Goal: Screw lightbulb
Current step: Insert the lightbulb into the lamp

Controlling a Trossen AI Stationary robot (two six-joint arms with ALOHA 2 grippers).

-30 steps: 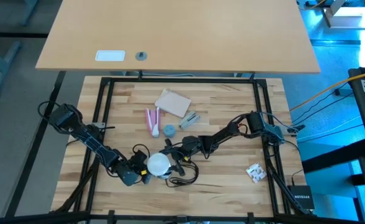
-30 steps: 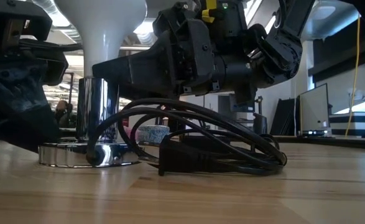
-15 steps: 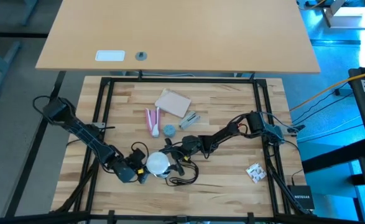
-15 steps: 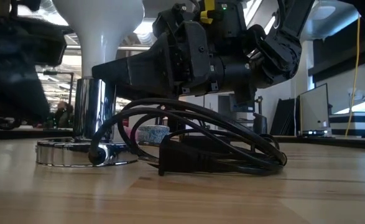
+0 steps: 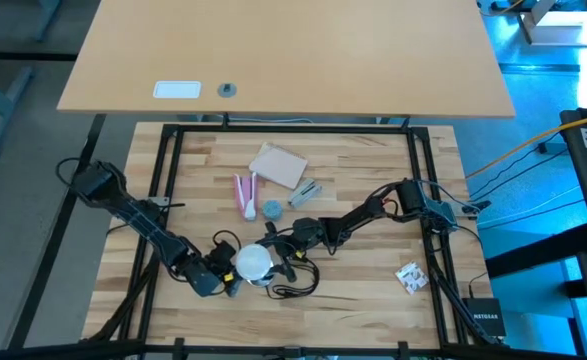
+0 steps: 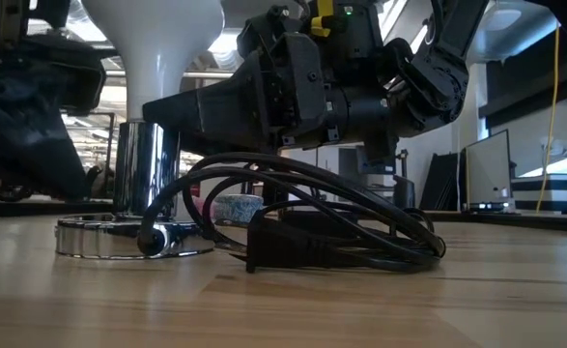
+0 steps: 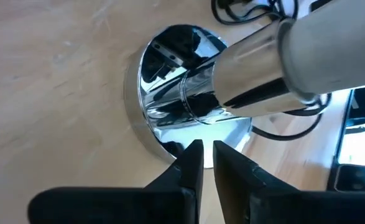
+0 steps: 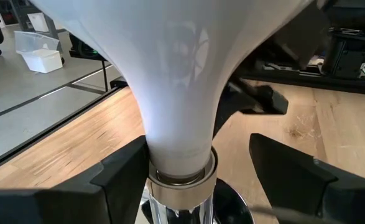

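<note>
White lightbulb seated upright, I am keeping the released right end effector centred astride its neck while the clenched left end effector is hovering by the chrome base.

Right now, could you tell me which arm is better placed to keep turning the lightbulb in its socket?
The right. Its jaws straddle the lightbulb neck just above the chrome socket, open on both sides. The left gripper sits low beside the lamp base, jaws nearly closed on nothing.
</note>
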